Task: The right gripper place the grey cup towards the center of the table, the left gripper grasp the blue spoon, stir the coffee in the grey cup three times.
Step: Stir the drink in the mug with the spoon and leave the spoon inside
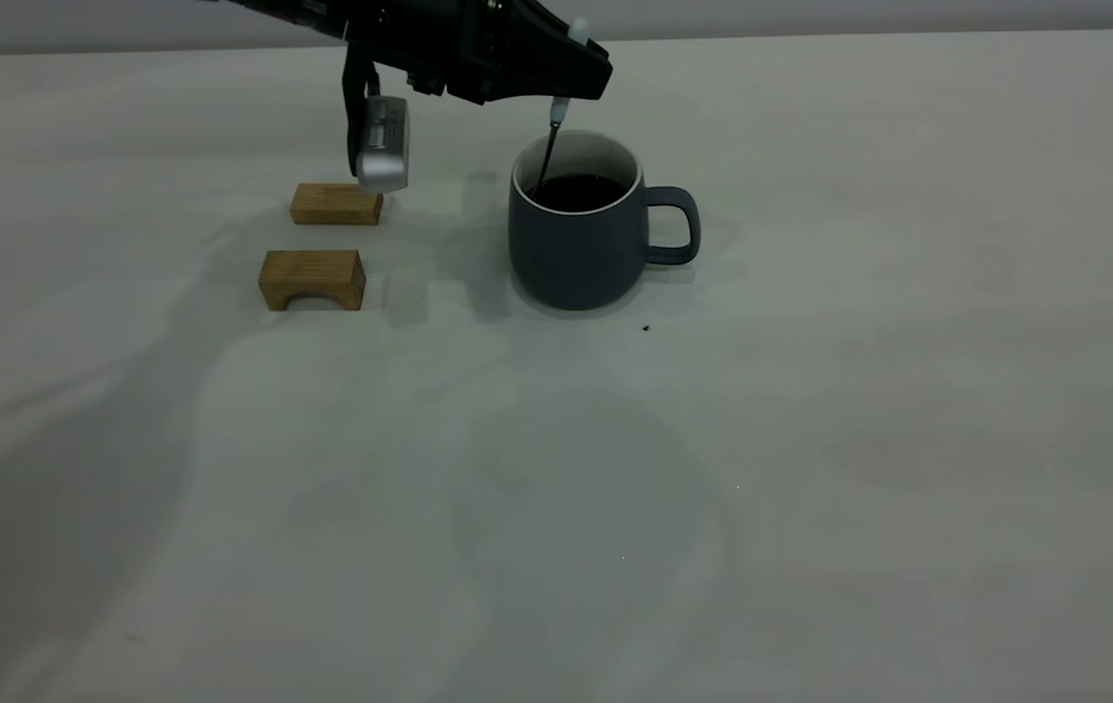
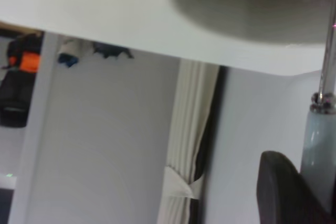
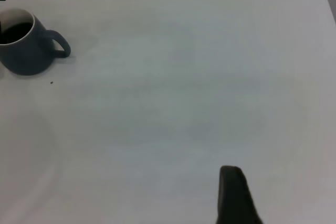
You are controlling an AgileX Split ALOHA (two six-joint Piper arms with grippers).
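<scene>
We see the left end effector (image 1: 576, 83) squeezing the blue spoon (image 1: 556, 109). Right under it, the spoon dips into the coffee (image 1: 578, 191) in the grey cup (image 1: 581, 239) on the desk (image 1: 810, 439).

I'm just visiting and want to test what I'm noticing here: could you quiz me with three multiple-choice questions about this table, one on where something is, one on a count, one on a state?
1. Where is the blue spoon's bowl end?
A. Lying flat on the table
B. Dipped in the grey cup's coffee
C. On a wooden block

2. How many wooden blocks stand on the table?
A. One
B. Two
C. Four

3. What is the left gripper doing?
A. Gripping the spoon handle above the cup
B. Gripping the cup's handle
C. Hanging empty

Answers: 1 B, the metal neck slants down into the dark liquid. 2 B, one arched block and one plain block sit beside the cup, away from its handle. 3 A, the jaws are closed on the pale handle over the rim.
</scene>
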